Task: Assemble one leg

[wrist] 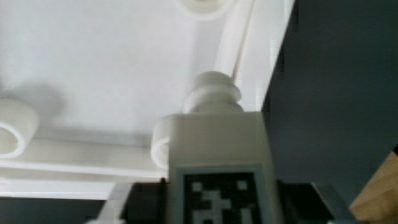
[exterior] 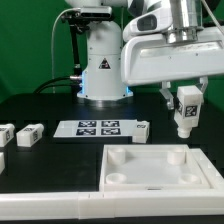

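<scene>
- Above the tray [exterior: 160, 168], over its far right corner as the exterior view sees it, the leg [exterior: 185, 115] hangs upright in the air. It is clear of the tray's rim, with a strip of black tabletop [exterior: 50, 165] showing between the two.
- The jaws are clenched on the leg's upper end, one finger on either side of the block.
- The leg's only labels are square marker tags [wrist: 217, 195], each a black-and-white pixel pattern rather than lettering. In the wrist view one covers the block's near face and is somewhat blurred.
- In the wrist view the leg's stepped, rounded peg end [wrist: 212, 88] points down at the tray's raised rim, just beside the edge where the white tray meets the dark tabletop. Whether it touches cannot be told from that view.
- The tray is a white square panel with a round socket [exterior: 178, 156] at each corner. The wrist view shows two of these sockets near the peg end.
- Behind the tray, toward the exterior view's left, the marker board [exterior: 98, 127] lies flat on the tabletop. It carries several tags of the same pixel kind, too small to read.
- Behind the tray and just beside the marker board's end lies a white block [exterior: 143, 128] with a tag of its own.
- Well apart from the tray, at the exterior view's far left, lie a second block [exterior: 30, 133] and a third block [exterior: 5, 133].
- Farther behind the tray stands the arm's white base [exterior: 100, 60].
</scene>
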{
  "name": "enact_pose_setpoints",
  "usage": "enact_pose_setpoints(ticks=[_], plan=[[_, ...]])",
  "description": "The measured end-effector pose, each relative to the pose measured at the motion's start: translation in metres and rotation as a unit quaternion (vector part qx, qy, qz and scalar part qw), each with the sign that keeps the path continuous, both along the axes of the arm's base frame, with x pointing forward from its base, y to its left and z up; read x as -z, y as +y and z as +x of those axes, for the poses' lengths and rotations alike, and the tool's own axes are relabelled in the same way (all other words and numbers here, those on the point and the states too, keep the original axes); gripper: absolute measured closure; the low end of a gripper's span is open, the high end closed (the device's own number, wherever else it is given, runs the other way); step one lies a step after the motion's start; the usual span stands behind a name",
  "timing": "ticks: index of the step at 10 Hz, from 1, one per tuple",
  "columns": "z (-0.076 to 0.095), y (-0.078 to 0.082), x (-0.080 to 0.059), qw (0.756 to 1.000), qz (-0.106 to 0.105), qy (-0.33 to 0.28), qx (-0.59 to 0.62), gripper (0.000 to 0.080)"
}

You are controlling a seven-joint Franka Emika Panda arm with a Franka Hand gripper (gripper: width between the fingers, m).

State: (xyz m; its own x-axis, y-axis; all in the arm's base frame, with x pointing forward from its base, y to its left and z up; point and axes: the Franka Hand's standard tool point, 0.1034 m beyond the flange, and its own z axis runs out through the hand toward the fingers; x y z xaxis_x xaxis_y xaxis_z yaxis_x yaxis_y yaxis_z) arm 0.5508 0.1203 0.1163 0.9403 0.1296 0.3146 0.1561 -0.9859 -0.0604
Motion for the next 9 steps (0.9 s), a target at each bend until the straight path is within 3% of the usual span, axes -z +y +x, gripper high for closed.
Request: enact_pose_setpoints(ticks=[2, 6, 7, 9], plan=[[0.013, -0.004, 0.011, 1.000, -0.001, -0.006, -0.003, 0.0511], [0.014, -0.006, 0.012, 1.000, -0.006, -0.002, -0.016, 0.0511], [0.026, -0.013, 0.012, 0.999, -0.012, 0.002, -0.030, 0.0511], [0.053, -0.012, 0.015, 1.000, -0.008, -0.008, -0.026, 0.0511]])
